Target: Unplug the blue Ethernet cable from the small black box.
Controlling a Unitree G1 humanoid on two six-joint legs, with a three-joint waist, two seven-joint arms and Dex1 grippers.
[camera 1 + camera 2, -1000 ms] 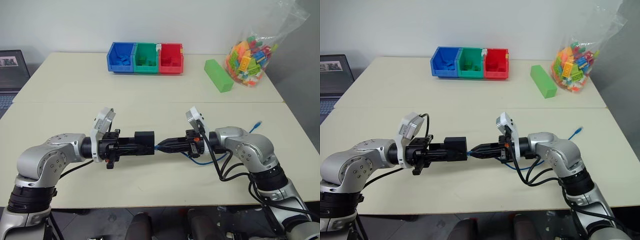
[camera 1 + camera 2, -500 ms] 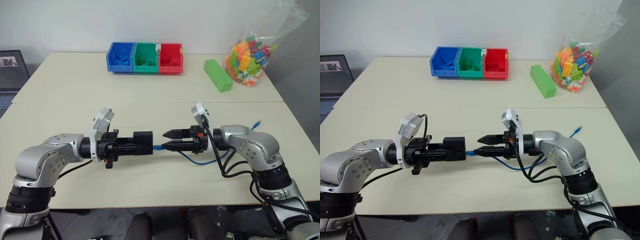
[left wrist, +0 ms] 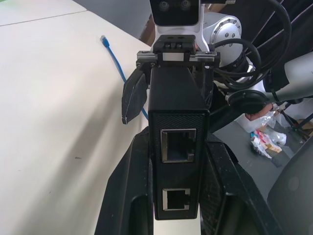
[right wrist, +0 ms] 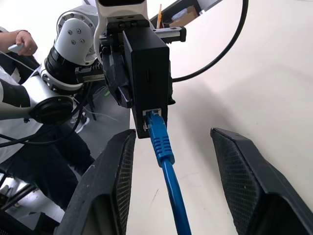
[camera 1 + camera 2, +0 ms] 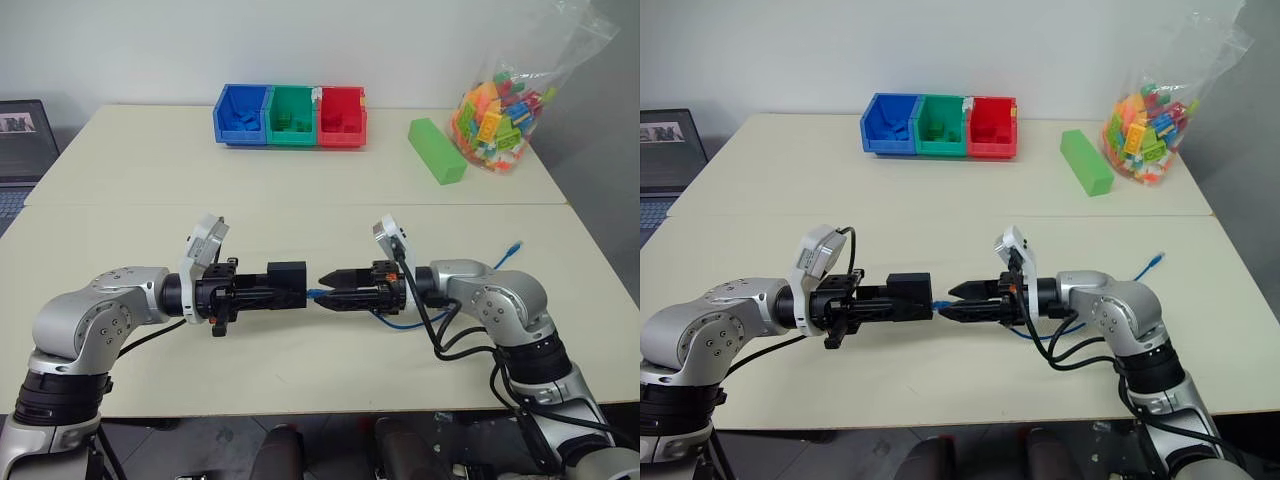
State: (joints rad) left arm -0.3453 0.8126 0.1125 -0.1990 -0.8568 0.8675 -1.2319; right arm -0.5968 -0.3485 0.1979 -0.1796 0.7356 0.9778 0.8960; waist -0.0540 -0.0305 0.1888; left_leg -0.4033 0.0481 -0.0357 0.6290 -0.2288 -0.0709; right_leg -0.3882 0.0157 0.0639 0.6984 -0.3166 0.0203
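**Visitor:** Two arms meet over the table [image 5: 300, 190], is that right?

**Guide:** Yes. From the head view they reach toward each other from nine and three o'clock, above the near half of a cream tabletop. The left gripper [image 5: 285, 287] is clenched on the small black box [image 5: 288, 279], one finger on each side of it. In the left wrist view the box [image 3: 177, 147] stands between those fingers and shows two empty sockets on the face toward the camera.

**Visitor:** And the cable?

**Guide:** The blue Ethernet cable [image 4: 164, 152] is plugged into the box's far face — the right wrist view shows its plug seated in the socket. From there it runs toward three o'clock, passing between the fingers of the right gripper [image 5: 330, 285], loops under the right wrist, and ends with its free plug [image 5: 514, 246] lying on the table.

**Visitor:** Is the right gripper holding it?

**Guide:** No — its two fingers stand apart, one to each side of the cord, touching neither cord nor plug.

**Visitor:** Anything else on the table?

**Guide:** At twelve o'clock, three small bins in a row: blue [image 5: 242, 113], green [image 5: 292, 115], red [image 5: 342, 116]. Toward one o'clock lies a green block [image 5: 436, 151], and beside it a clear bag of coloured bricks [image 5: 498, 115]. A laptop [image 5: 22, 140] sits at ten o'clock.
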